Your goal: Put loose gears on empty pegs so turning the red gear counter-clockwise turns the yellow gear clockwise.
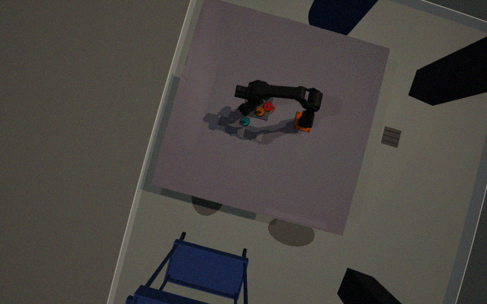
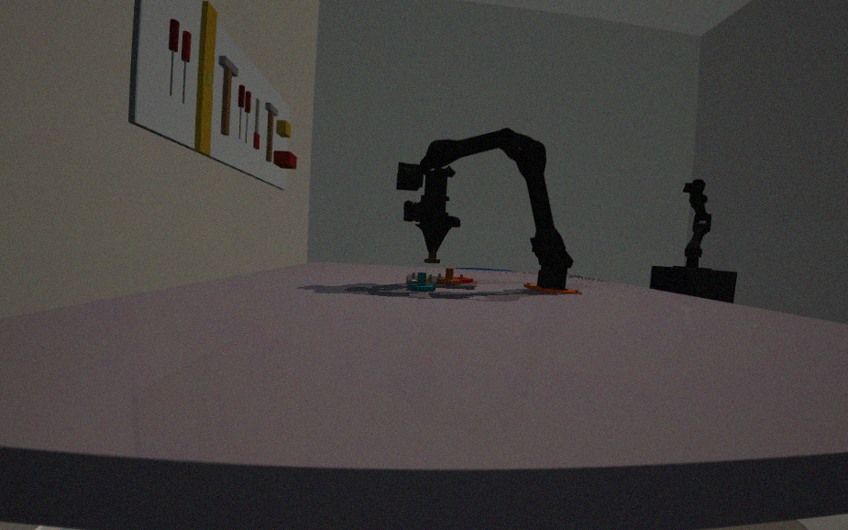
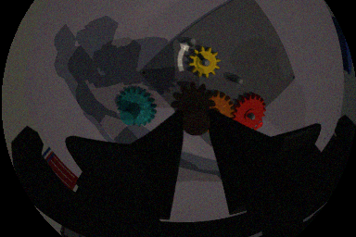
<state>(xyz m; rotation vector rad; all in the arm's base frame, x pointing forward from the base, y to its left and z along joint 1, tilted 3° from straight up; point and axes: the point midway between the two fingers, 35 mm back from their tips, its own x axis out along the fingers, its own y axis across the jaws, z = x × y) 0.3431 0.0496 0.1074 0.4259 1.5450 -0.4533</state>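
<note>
Gripper [image 1: 244,109] [image 2: 432,259] [image 3: 196,115] clamps the brown gear [image 2: 431,261] [image 3: 194,102] above the grey board [image 1: 263,117] [image 3: 260,40]. Align its bore over 1 empty peg between the orange gear [image 1: 259,111] [image 2: 449,278] [image 3: 222,105] and yellow gear [image 3: 205,62]; lower vertically, easing teeth into mesh.

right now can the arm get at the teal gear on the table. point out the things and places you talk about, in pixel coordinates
Probably not yet: the tool [image 2: 431,258] [image 3: 196,115] is shut on a brown gear [image 2: 431,260] [image 3: 192,97], though nothing visible stands over the teal gear [image 1: 245,121] [image 2: 421,284] [image 3: 136,106].
</note>
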